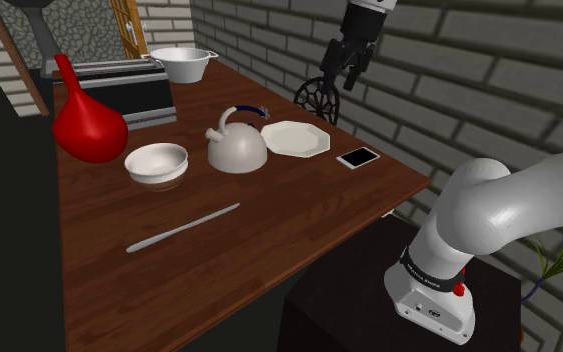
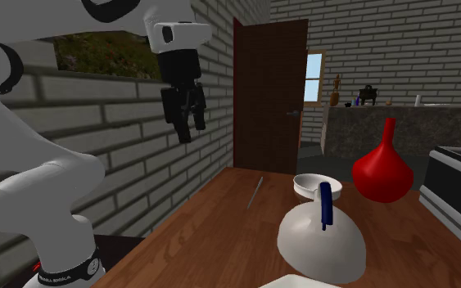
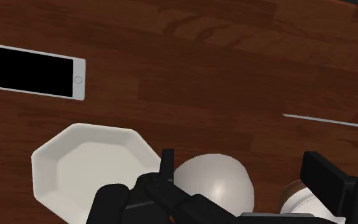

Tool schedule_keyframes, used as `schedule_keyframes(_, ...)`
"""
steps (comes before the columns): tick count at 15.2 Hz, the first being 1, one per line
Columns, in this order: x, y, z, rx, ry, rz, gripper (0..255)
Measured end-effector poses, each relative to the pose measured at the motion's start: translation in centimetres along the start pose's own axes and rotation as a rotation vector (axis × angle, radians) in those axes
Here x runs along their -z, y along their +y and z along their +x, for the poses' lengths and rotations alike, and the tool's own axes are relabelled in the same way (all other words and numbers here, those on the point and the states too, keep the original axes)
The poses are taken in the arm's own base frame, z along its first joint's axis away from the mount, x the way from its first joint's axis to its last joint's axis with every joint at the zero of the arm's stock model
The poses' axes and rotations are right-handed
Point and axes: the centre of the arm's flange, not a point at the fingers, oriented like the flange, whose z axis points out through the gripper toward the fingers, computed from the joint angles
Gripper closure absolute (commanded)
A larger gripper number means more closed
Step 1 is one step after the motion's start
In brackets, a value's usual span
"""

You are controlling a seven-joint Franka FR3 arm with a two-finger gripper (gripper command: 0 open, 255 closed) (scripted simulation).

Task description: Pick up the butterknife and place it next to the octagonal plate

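Note:
The butterknife (image 1: pixel 182 228) is a thin grey blade lying flat on the brown wooden table (image 1: pixel 269 230), toward the shoulder view's lower left. It also appears as butterknife (image 2: pixel 255 192) and butterknife (image 3: pixel 330 121). The white octagonal plate (image 1: pixel 294 138) rests near the table's far right edge, beside a white kettle (image 1: pixel 237 143). My gripper (image 1: pixel 341 75) hangs high above the plate and kettle, far from the knife, open and holding nothing. In the wrist view the gripper (image 3: pixel 244 172) has its fingers (image 3: pixel 166 165) wide apart over the plate (image 3: pixel 88 162) and kettle (image 3: pixel 212 181). From the side, the gripper (image 2: pixel 189 123) hangs by the brick wall.
A white phone (image 1: pixel 358 157) lies to the right of the plate. A white bowl (image 1: pixel 156 163), a red vase (image 1: pixel 87 125), a toaster (image 1: pixel 119 85) and a white pot (image 1: pixel 184 63) stand along the back. A brick wall runs close behind the table.

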Motion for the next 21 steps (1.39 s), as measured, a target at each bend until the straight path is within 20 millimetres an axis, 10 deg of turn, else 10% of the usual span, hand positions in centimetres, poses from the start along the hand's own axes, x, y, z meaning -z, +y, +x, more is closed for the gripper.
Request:
schedule_keyframes(7,-4.1,-2.9,4.4,0.192,-0.010,0.018,0)
schedule_keyframes(21,-15.2,-15.1,11.9,0.736,-0.035,0.066,0)
